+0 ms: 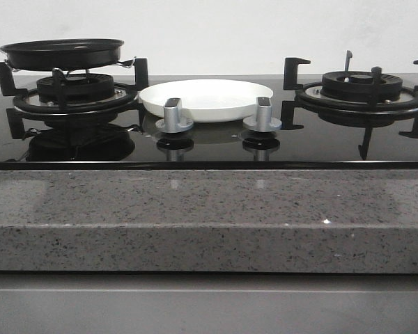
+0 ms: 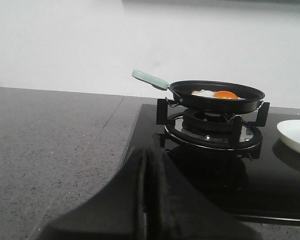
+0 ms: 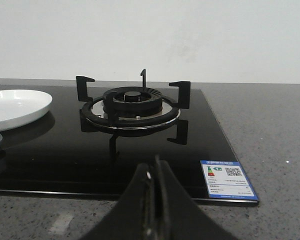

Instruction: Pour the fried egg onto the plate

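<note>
The fried egg [image 2: 216, 94], white with an orange yolk, lies in a black frying pan [image 2: 217, 96] with a pale green handle [image 2: 150, 79] on the left burner. In the front view the pan [image 1: 63, 53] sits at the far left and the egg is hidden inside it. The white plate [image 1: 206, 98] rests on the hob between the burners; it also shows in the left wrist view [image 2: 296, 136] and the right wrist view [image 3: 16, 106]. My left gripper [image 2: 146, 175] is shut and empty, well short of the pan. My right gripper [image 3: 154, 182] is shut and empty before the right burner.
Two silver knobs [image 1: 174, 117] [image 1: 262, 115] stand in front of the plate. The right burner [image 1: 362, 89] with black pan supports is bare. A grey speckled counter [image 1: 209, 216] runs along the hob's front and left side [image 2: 50, 150]. A blue label [image 3: 227, 179] is on the hob corner.
</note>
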You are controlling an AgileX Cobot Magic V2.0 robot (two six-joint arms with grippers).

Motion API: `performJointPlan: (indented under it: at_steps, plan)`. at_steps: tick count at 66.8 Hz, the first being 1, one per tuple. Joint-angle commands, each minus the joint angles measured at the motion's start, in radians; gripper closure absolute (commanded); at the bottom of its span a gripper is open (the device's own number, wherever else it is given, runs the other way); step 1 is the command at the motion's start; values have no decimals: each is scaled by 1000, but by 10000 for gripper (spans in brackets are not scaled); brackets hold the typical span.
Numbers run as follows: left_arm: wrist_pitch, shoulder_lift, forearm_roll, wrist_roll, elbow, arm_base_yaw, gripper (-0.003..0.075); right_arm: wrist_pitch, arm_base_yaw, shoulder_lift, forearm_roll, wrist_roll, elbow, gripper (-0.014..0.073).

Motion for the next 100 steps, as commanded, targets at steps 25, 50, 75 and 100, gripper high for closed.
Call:
performJointPlan:
  at_steps: [25, 50, 75, 100]
  plan:
    - [-85, -13, -2, -6, 6, -8, 740, -85, -6, -20, -6, -4, -7, 662]
    - [-85, -13, -2, -6, 6, -8, 740, -85, -6, -20, -6, -4, -7, 662]
    - [-125, -13, -6, -6, -28, -8, 740, -79, -6, -20, -6, -4, -28, 662]
    - [162, 90, -21, -6, -392, -8, 740, 148, -6, 50, -6, -4, -358, 662]
